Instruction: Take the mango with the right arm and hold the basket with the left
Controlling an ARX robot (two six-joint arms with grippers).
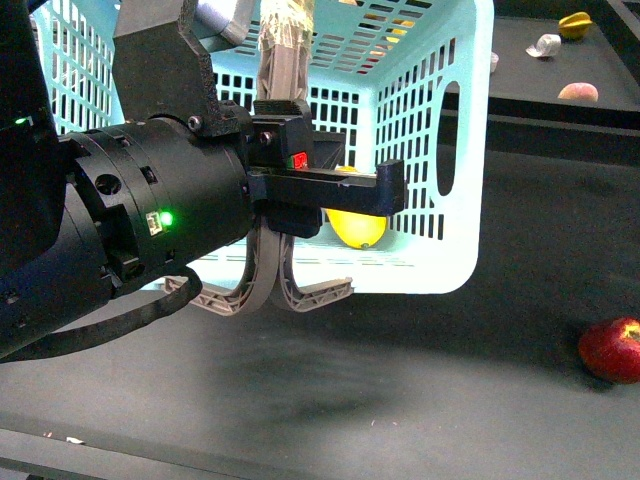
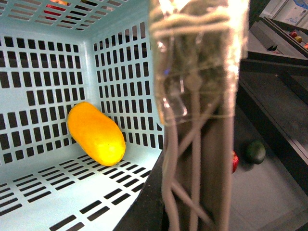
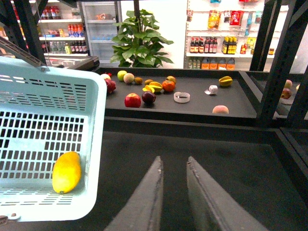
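Seemingly late in the task: mango (image 3: 66,172) already lying on the slotted floor of the basket (image 3: 94,159), close against a side wall, yellow and intact. Basket lifted and tilted, hanging from its taped handle (image 2: 199,72) above the dark table (image 1: 400,400). Judged as the holding step, with the placing done (though nothing here proves how the fruit got there).

Left claw (image 1: 275,130) up at the taped handle, apparently clamped around it in the front view; in the left wrist view, handle filling the near field and the fingertips themselves hidden, so the grip read as closed on the handle only by the way the basket hangs. Left claw's grey fingers showing below the basket's edge.

Right claw (image 3: 173,192) empty, its two grey fingers (image 3: 149,197) a narrow gap apart, neither pressed together nor spread wide, touching nothing, over bare table just beside the basket's outer wall.

Next, probably: keeping the basket steady and level enough to stop the mango rolling, right arm clear of the rim. Red apple (image 1: 612,349) and a dark green fruit on the near table, other fruit on the far shelf (image 3: 192,108), none of it part of the job.
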